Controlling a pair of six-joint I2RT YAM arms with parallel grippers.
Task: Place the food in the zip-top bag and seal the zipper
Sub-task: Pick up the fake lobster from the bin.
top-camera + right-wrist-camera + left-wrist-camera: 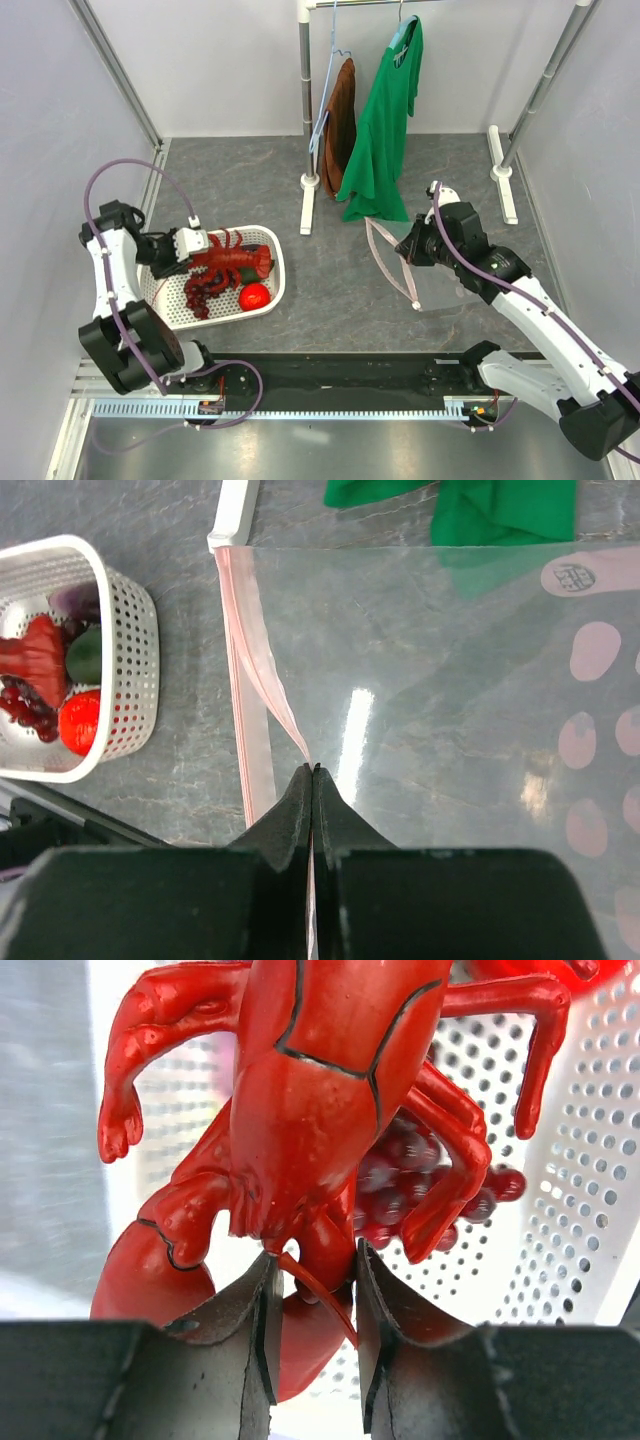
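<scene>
**Food, top external view.** The red plastic lobster (238, 262), the grape bunch (203, 292) and the tomato (254, 296) all lie in the white perforated basket (281, 275) at the left. None is in the zip-top bag (432, 290), which hangs well apart at the right. The left gripper (203, 252) reaches over the basket's left side at the lobster. The right gripper (402, 248) lifts the bag by its mouth edge, evidently to turn the opening toward the basket.

**Left wrist view.** The fingers (240, 1320) are narrowed onto the lobster's head end, one pad on each side, with the grapes under its legs. This is judged to be the pick-up grip for the first item.

**Right wrist view.** The jaws are pressed fully together on what appears to be one lip of the bag at the zipper (248, 680). The other pink strip lies apart beside it, and the clear sheet spreads away. Pinching one lip would let the mouth gape for loading. Sealing is not yet begun.
</scene>
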